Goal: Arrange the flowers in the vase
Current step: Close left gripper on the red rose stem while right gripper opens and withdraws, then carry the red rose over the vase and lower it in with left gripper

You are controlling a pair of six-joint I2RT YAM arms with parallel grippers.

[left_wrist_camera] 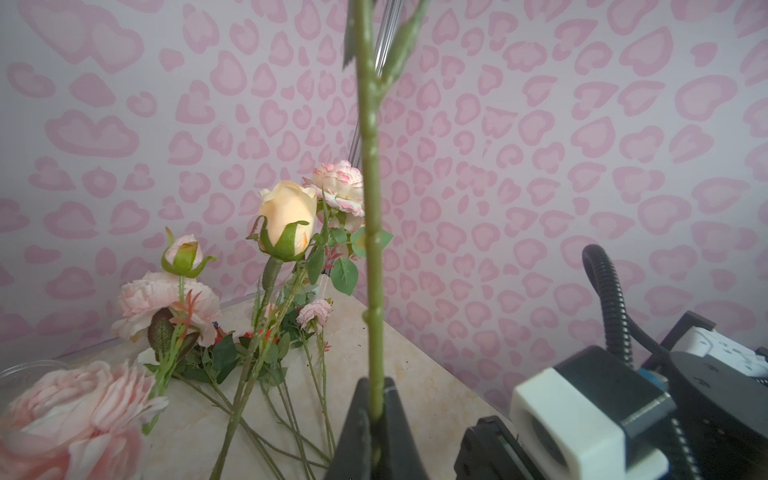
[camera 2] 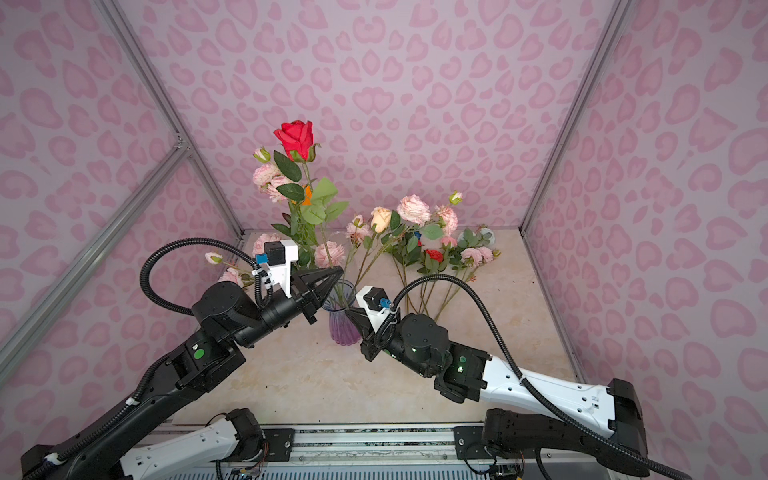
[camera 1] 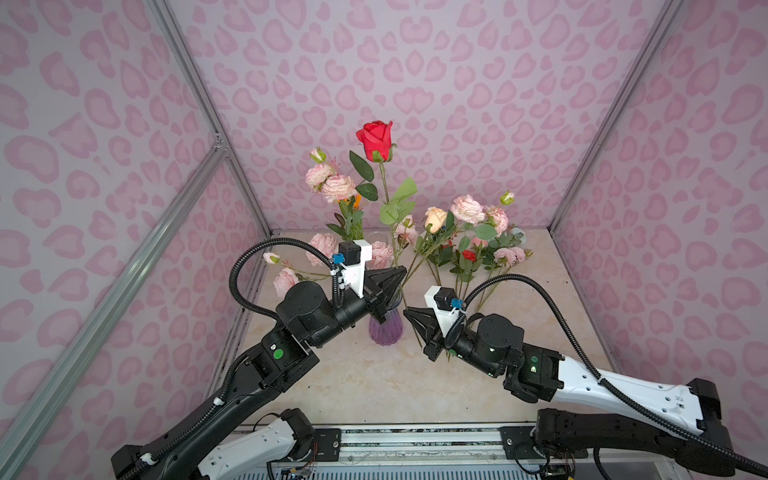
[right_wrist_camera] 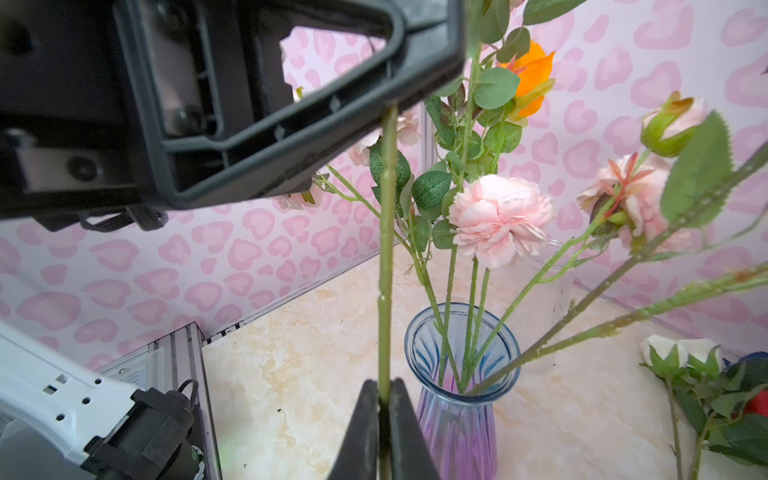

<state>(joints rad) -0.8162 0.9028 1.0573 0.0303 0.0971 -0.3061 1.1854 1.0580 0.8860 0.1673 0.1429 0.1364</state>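
Handover: left gripper [left_wrist_camera: 376, 388] clamped on red rose [camera 1: 376, 139] stem, upright just beside vase [right_wrist_camera: 459, 432], not in it. right gripper [right_wrist_camera: 384, 390] narrow around same stem lower down, can't tell if pinching. Stem looks light, thin, stiffish: hold bare stem, not leaves or bloom.

A red rose [camera 1: 376, 139] is standing upright just beside the vase [right_wrist_camera: 457, 415], its green stem sitting pinched in the left claw [left_wrist_camera: 376, 388] and, lower, between the right claw [right_wrist_camera: 384, 390] tips. The ribbed blue-to-purple glass vase is holding pink peonies [right_wrist_camera: 500, 218] and 1 orange bloom [right_wrist_camera: 532, 79]. The other flowers [camera 1: 469, 245] are lying heaped on the tabletop [camera 1: 374, 382] nearby
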